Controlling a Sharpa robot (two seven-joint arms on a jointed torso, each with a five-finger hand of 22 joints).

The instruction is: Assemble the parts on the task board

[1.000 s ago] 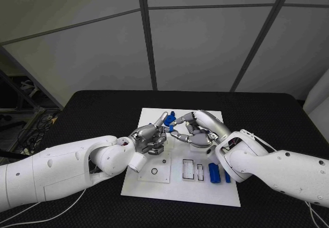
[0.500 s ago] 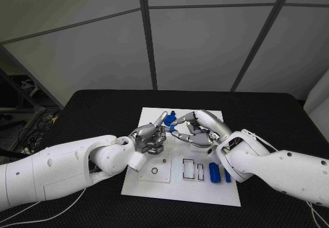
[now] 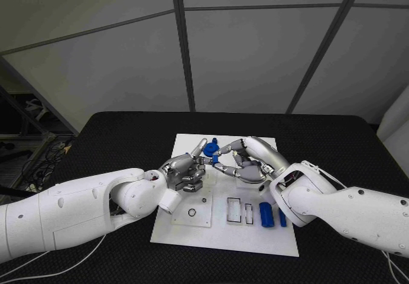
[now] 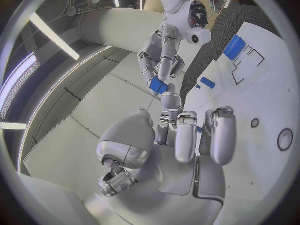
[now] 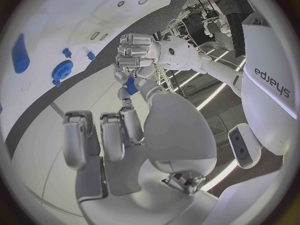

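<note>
The white task board (image 3: 226, 236) lies mid-table. Above its far end my left hand (image 3: 186, 173) and right hand (image 3: 249, 161) meet fingertip to fingertip, pinching a small blue part (image 3: 208, 148) between them. In the left wrist view the part (image 4: 158, 85) sits between a raised finger of my left hand (image 4: 187, 140) and the right hand (image 4: 164, 60). The right wrist view shows the part (image 5: 131, 85) under the left hand (image 5: 137, 52), beyond my right hand (image 5: 119, 135). Two oblong blue parts (image 3: 266, 214) lie on the board's near right.
The board has rectangular slots (image 3: 234, 210) and a ring hole (image 3: 192, 213) near its front. On the board in the right wrist view lie a blue gear (image 5: 61, 70), an oblong blue part (image 5: 20, 52) and two small blue parts (image 5: 67, 51). Black table (image 3: 119, 142) surrounds the board.
The blue part has stayed almost in place between the fingertips. Both arms stay almost where they were.
</note>
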